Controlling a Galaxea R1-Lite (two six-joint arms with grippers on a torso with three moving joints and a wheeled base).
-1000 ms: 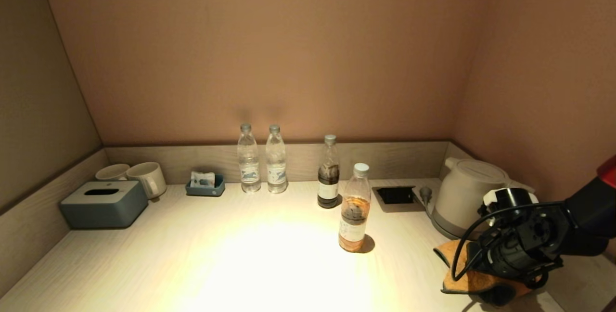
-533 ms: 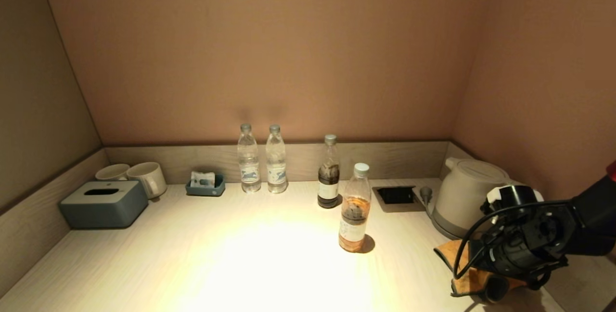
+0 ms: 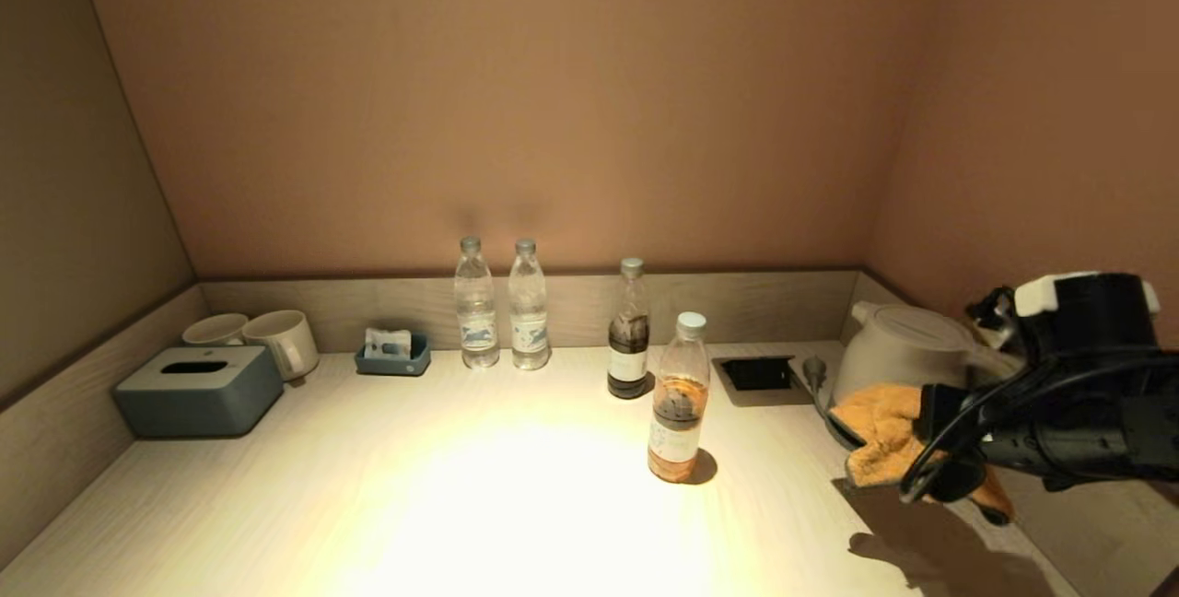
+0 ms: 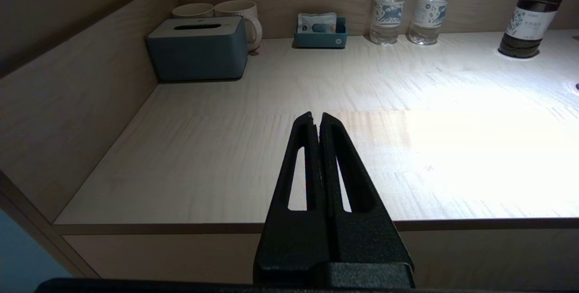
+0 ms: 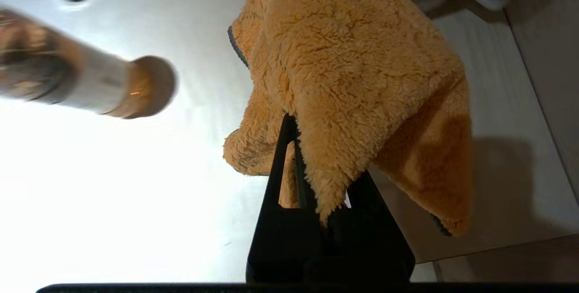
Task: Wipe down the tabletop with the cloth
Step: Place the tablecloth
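Observation:
My right gripper [image 3: 930, 473] is shut on a fluffy orange cloth [image 3: 880, 431] and holds it lifted above the pale wooden tabletop [image 3: 479, 486] at the right, in front of the kettle. In the right wrist view the cloth [image 5: 353, 76] drapes over the closed black fingers [image 5: 282, 148] of that gripper [image 5: 307, 148] and hangs clear of the surface. My left gripper [image 4: 315, 119] is shut and empty, parked before the table's front edge at the left; it is out of the head view.
A white kettle [image 3: 898, 362] stands at the right back. A bottle with brown liquid [image 3: 679, 413] stands close to the cloth, a darker bottle [image 3: 629, 332] behind it. Two clear bottles [image 3: 502, 307], a small blue tray [image 3: 393, 357], two mugs [image 3: 267, 339], a grey tissue box [image 3: 198, 390] line the back and left.
My right gripper has lifted the cloth off the tabletop and raised it, with the arm swinging up to the right. The left arm has not moved.

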